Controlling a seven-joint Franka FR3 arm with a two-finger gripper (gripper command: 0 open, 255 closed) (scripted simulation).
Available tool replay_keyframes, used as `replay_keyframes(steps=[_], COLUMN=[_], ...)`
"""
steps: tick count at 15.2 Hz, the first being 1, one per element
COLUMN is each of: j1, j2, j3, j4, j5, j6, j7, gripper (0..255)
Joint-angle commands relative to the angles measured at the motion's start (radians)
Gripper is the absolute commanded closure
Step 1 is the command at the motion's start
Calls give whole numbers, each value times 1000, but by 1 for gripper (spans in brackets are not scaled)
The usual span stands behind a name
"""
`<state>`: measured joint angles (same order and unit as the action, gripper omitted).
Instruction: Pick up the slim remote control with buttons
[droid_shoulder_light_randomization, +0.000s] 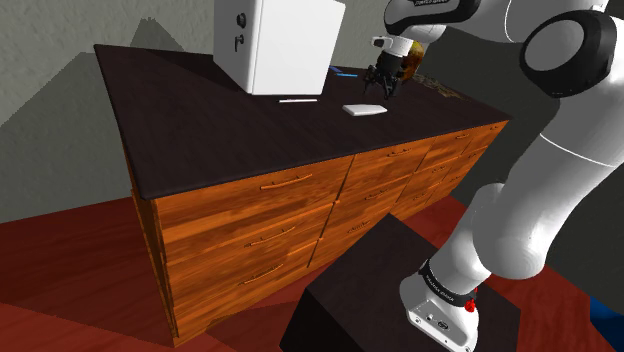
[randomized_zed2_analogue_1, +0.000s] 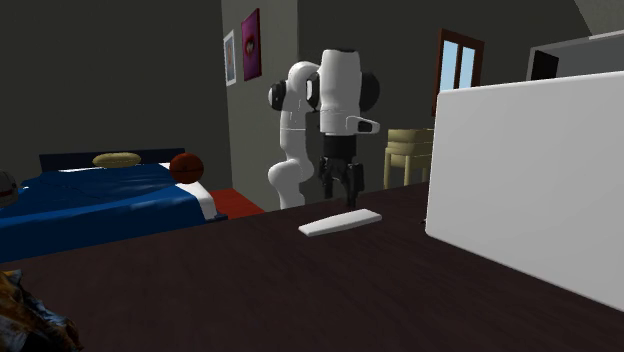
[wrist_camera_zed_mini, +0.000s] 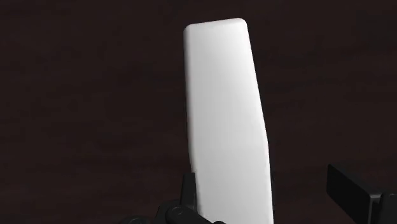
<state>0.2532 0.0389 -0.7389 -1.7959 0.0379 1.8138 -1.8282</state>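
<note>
Status: the remote (droid_shoulder_light_randomization: 363, 109) lies flat on the dark dresser top (droid_shoulder_light_randomization: 200, 110), toward the shoulder view's right and just right of the big white box (droid_shoulder_light_randomization: 280, 40). It's drawn as a plain white slab and we can't make out any buttons. It's the only slim slab of that shape up there, so we take it as the target. A thinner white stick (droid_shoulder_light_randomization: 298, 100) lies closer to the box; we can't tell what it is.

The gripper (droid_shoulder_light_randomization: 383, 90) hangs over the remote's far-right side and points straight down. That makes sense for a flat, thin item with bare top all round it: a top-down approach is the one way to get a finger onto each long edge. In the second exterior view the gripper (randomized_zed2_analogue_1: 340, 190) sits just above the remote (randomized_zed2_analogue_1: 340, 222), apart from it, not in contact as far as we can judge.

In the wrist view the fingers (wrist_camera_zed_mini: 350, 191) are spread wide, well wider than the slab. The remote (wrist_camera_zed_mini: 222, 114) runs lengthwise away from the hand, so the jaws would close across its narrow width — good alignment. It's off-centre though: one long edge is right beside one finger and the other finger stands well clear. Nothing is pinched and nothing is held.

Our read: pre-grasp, with descent and close yet to come. The risk is that the near finger lands on the slab's edge instead of beside it — a small lateral correction before lowering would help.
</note>
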Motion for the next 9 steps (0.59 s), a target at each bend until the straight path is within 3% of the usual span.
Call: replay_keyframes(steps=[1, 9], j1=[-17, -20], j2=[69, 83], j3=[-8, -3], j4=[56, -32], j5=[42, 54], j6=[-6, 93], j7=[-99, -108], gripper=[0, 0])
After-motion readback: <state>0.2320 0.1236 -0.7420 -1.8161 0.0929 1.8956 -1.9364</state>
